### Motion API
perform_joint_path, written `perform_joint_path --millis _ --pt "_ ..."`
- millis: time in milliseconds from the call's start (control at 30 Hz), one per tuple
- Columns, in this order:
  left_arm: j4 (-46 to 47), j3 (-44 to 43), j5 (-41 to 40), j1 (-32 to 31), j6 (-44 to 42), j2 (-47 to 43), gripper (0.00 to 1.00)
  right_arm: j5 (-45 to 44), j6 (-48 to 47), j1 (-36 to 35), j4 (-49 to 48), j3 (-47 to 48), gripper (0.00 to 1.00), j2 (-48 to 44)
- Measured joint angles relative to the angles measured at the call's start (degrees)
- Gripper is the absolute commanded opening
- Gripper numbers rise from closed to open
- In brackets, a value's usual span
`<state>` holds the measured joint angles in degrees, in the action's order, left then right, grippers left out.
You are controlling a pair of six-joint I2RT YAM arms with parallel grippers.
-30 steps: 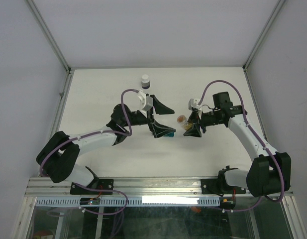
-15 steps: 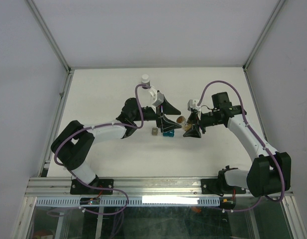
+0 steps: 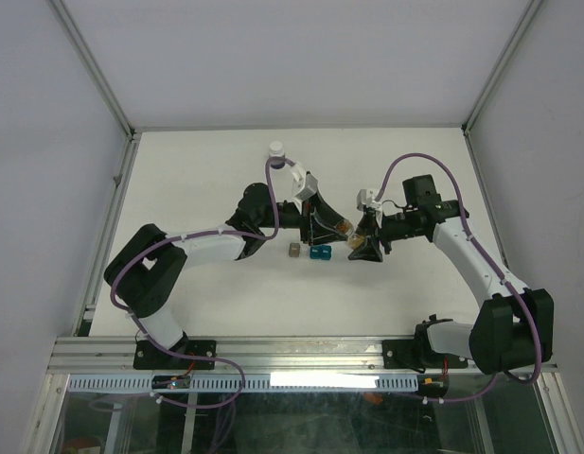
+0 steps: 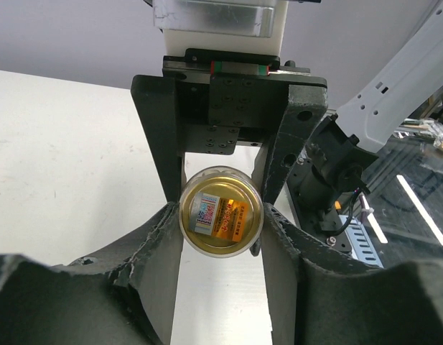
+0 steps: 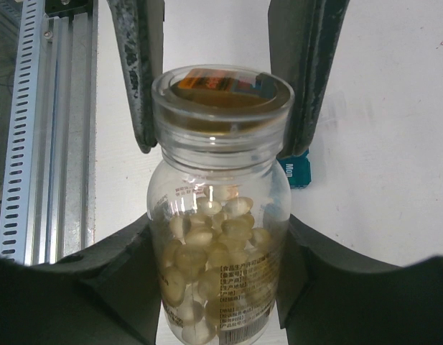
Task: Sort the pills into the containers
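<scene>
My right gripper [image 3: 356,235] [image 5: 220,241] is shut on a clear bottle [image 3: 345,228] [image 5: 228,302], held above the table and full of yellowish pills [image 5: 207,259]. The bottle's gold-topped cap [image 4: 221,221] [image 5: 222,100] points at my left gripper [image 3: 332,225] [image 4: 221,224]. That gripper's fingers [image 5: 135,79] press the cap from both sides. Two containers sit on the table just below the grippers: a grey-brown cup [image 3: 292,251] and a teal one [image 3: 319,252] [image 5: 299,171].
A white-capped dark bottle [image 3: 276,148] stands on the white table [image 3: 197,180] behind the left arm. Metal frame posts [image 3: 112,104] rise at the back corners. The aluminium rail [image 5: 34,144] with the arm bases runs along the near edge.
The left arm swung right from over the containers to the held bottle, and its jaws narrowed from wide open onto the cap. The right arm and bottle stayed put.
</scene>
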<state>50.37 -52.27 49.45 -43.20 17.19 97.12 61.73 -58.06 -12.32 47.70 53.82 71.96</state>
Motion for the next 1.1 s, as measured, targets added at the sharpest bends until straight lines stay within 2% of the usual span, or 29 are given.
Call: perform_joint_path --millis 167,300,500,633,733,833,933,1100 --pt "0.74 0.13 -0.61 0.02 3.04 0.0 0.16 0.07 0.02 0.0 -0.04 0.0 0.0 0.02" --pt "5.01 2.84 -3.41 0.02 7.13 -0.48 0.13 0.0 0.07 0.0 -0.04 0.0 0.0 0.02" --pt "12.48 9.57 -9.97 0.17 14.95 -3.65 0.03 0.0 0.09 0.0 -0.04 0.0 0.0 0.02" --pt "12.02 15.65 -17.16 1.16 17.94 -8.33 0.0 0.04 0.33 0.15 -0.07 0.0 0.0 0.02" --pt "6.34 20.33 -26.1 2.67 19.89 -13.64 0.0 0.04 1.05 0.5 -0.61 0.0 0.0 -0.04" --pt "-5.92 21.14 -39.45 3.98 22.86 -17.86 0.04 0.0 2.62 1.07 -2.05 0.0 0.0 -0.63" --pt "-18.8 19.63 -50.82 5.51 25.46 -18.21 0.05 -0.22 5.16 1.62 -4.44 -0.15 0.0 -1.57" --pt "-31.41 18.45 -60.98 10.58 29.81 -15.69 0.12 -0.83 11.89 3.26 -10.51 -1.7 0.0 -4.0"
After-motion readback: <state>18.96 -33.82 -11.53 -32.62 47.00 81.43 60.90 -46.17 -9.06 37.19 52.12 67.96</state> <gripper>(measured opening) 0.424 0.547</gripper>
